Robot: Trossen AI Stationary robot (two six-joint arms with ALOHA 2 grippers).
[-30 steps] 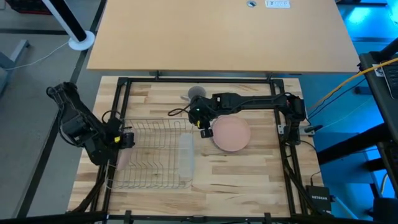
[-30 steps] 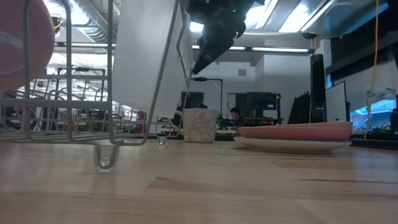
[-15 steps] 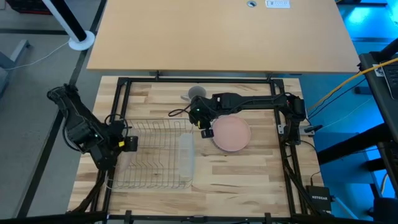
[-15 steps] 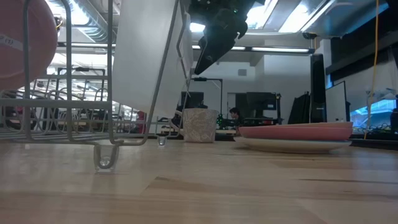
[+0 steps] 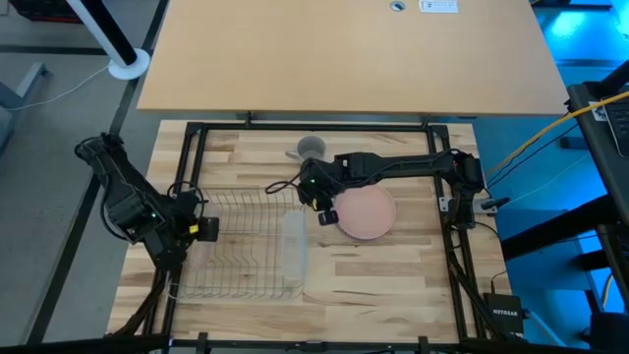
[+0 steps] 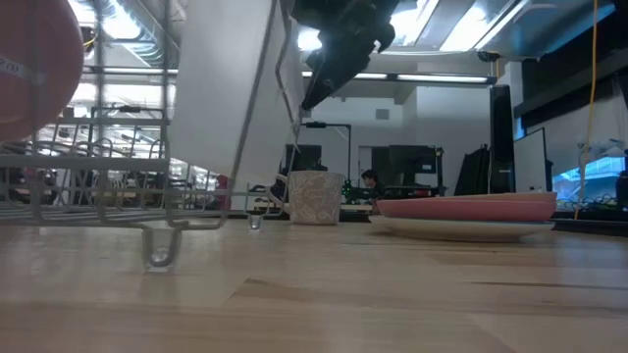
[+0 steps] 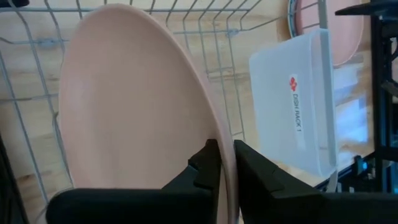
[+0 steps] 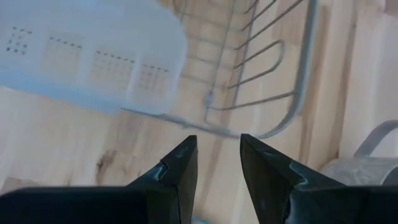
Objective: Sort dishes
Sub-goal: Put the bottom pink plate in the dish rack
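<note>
A salmon-pink plate [image 7: 137,99] stands on edge between the wires of the rack [image 5: 241,246], at its left end; it also shows in the low view [image 6: 29,69]. My left gripper [image 7: 226,149] is shut on it. A second pink plate [image 5: 366,211] lies flat on the table to the right of the rack, on top of a white-backed plate [image 6: 461,228]. My right gripper [image 5: 319,205] hangs open over bare table between the rack and this stack, with nothing between its fingers [image 8: 180,168]. My left gripper pinches the standing pink plate's upper rim [image 7: 229,134] between its two fingers, one on each face. The fingers slant down onto it from the table's left side. The plate stays upright, its lower edge down among the rack's wires.
A white plastic cutlery holder [image 5: 293,241] labelled DISH RACK 1 hangs on the rack's right end. A speckled cup [image 5: 312,147] stands behind the right gripper, near the far edge. Bare wood lies in front of the stack and rack.
In the low view the rack, with the pink plate in it, has shifted slightly toward the table's left.
</note>
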